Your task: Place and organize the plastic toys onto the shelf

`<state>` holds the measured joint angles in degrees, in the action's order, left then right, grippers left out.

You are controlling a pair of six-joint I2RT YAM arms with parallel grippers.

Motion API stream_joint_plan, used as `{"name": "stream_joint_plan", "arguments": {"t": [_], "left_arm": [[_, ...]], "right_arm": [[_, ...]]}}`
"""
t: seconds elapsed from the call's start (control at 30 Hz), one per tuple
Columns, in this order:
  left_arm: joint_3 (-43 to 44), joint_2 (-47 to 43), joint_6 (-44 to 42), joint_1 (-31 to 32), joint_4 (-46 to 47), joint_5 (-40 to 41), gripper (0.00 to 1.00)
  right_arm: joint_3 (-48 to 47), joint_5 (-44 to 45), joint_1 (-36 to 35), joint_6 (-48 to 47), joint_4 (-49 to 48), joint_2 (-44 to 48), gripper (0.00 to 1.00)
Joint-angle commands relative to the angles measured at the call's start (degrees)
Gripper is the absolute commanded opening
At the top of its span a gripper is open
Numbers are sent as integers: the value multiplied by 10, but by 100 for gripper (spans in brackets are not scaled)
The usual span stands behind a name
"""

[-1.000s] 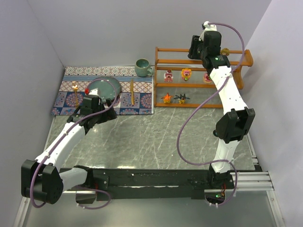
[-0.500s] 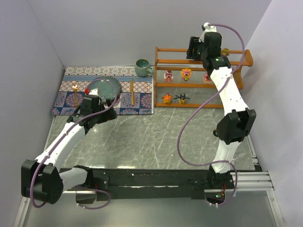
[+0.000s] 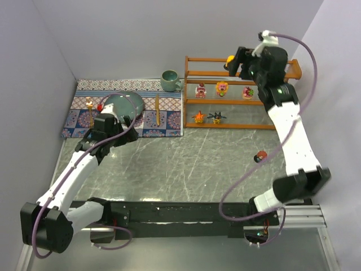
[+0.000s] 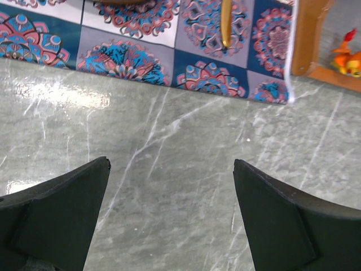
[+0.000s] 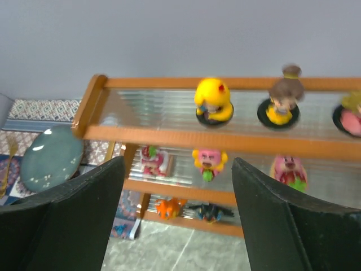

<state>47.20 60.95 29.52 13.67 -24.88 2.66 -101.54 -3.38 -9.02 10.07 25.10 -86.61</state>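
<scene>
Changed since a second ago at the right gripper (image 5: 177, 169): opened wider, now gaping with nothing inside, and swung back and to the right, away from the top of the orange-brown wooden three-level shelf (image 5: 169, 135). Now showing on the top level: a small yellow round-headed plastic toy (image 5: 213, 101), standing just beside a brown-haired toy in yellow (image 5: 281, 104). Uncovered by that swing: a tiny red and dark toy (image 3: 260, 156), alone on the grey marble table (image 3: 186, 164), well apart from the shelf. Shifted only a little on the other side: at the left gripper (image 4: 169, 169), spread wide above bare marble, holding nothing, near the edge of the patterned mat (image 4: 135, 56).

Cut off at the right edge of the right wrist view: a pink toy (image 5: 351, 116) on the top level. Blurry on the middle level: a red bear toy (image 5: 151, 160), a pink-headed toy (image 5: 207, 162) and a pink round toy (image 5: 289, 168). On the bottom level, side by side: an orange spiky toy (image 5: 168, 209) and a dark spiky toy (image 5: 210, 212), too fuzzy to tell more.
</scene>
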Motion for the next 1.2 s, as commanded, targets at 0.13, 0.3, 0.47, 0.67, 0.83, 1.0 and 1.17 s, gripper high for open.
{"name": "stream_joint_plan", "arguments": {"t": [0.13,0.3,0.47,0.67,0.83,1.0,1.17], "left_arm": [[5,-61,-4,-1,8,-22,97],[-2,-85,-3,1,13,-36,97],[-6,-106,-2,3,18,-38,97],[-4,-117,-4,11,16,-30,97],[-4,-123,-9,27,12,-9,97],[-2,-123,-10,34,10,-4,97],[-3,-122,-9,36,10,-8,97]], "right_arm": [[248,99,5,51,20,173,86],[410,151,8,109,21,268,88],[520,202,32,158,67,332,89],[648,156,139,197,65,386,88],[671,188,178,219,47,359,87],[701,186,190,212,-10,353,81],[705,195,189,230,-30,333,73]]}}
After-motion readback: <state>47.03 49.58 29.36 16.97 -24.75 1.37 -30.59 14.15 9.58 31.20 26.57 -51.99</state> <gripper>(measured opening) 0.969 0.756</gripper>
